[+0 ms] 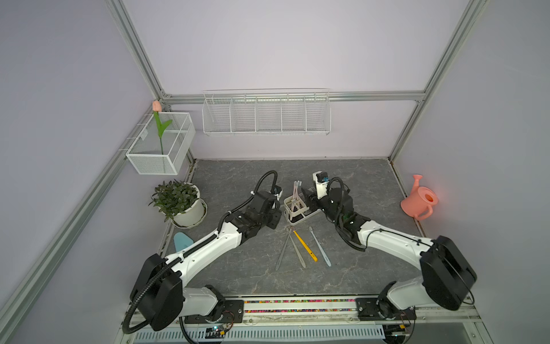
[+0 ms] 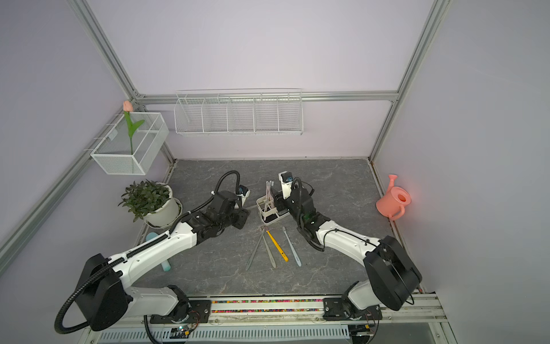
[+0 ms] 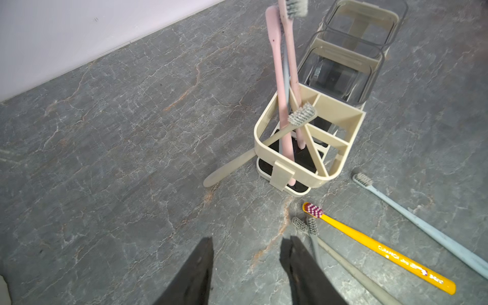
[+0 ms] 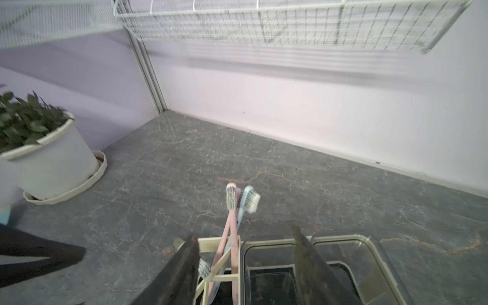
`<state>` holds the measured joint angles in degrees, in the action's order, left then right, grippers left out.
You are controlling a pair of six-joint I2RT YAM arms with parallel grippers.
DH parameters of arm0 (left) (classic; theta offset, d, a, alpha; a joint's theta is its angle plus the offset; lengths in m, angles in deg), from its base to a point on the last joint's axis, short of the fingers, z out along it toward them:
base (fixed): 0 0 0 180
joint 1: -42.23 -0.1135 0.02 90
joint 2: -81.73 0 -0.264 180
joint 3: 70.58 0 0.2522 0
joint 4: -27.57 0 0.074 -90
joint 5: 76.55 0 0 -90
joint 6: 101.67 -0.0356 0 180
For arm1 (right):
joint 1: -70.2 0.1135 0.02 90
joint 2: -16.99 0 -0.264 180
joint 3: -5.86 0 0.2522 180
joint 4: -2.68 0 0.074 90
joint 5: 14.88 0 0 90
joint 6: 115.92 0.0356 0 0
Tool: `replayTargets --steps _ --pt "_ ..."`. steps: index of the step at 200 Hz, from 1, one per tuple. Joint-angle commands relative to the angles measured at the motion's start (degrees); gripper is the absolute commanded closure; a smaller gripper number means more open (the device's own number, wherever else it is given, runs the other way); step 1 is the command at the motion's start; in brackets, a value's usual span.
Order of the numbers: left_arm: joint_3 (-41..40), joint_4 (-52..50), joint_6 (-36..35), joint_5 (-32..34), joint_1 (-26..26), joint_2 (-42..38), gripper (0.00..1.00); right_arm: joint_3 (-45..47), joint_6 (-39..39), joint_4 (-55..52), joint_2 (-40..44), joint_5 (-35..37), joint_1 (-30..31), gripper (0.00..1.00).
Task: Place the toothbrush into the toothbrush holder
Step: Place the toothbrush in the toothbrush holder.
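The cream toothbrush holder stands mid-table, with clear cups in two of its compartments. Two pink toothbrushes and a pale blue one stand upright in the end compartment. A beige toothbrush lies tilted there, head inside the rim and handle poking out onto the table. Yellow, light blue and two grey toothbrushes lie in front of the holder. My right gripper hangs open over the holder, holding nothing. My left gripper is open and empty left of the holder.
A potted plant stands at the table's left edge, with a light blue object in front of it. A pink watering can sits at the right edge. A long wire basket and a mesh box holding a tulip hang on the walls.
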<state>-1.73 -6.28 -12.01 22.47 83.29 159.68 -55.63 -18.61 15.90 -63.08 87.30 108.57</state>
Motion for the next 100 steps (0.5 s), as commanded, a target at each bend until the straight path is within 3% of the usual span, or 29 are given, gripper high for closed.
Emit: replayTargets --steps 1,33,100 --pt "2.47 -2.66 -5.6 -0.29 -1.58 2.51 0.52 -0.61 5.11 -9.03 4.43 -2.31 -3.26 0.38" --pt "3.16 -2.67 -11.06 -6.02 -5.37 5.47 0.52 -2.28 11.05 -19.24 8.7 -9.95 -10.49 0.34" --pt "1.96 -1.23 -21.4 -20.85 -11.42 5.82 0.52 -2.99 9.53 -27.73 15.22 -12.32 -15.14 0.26"
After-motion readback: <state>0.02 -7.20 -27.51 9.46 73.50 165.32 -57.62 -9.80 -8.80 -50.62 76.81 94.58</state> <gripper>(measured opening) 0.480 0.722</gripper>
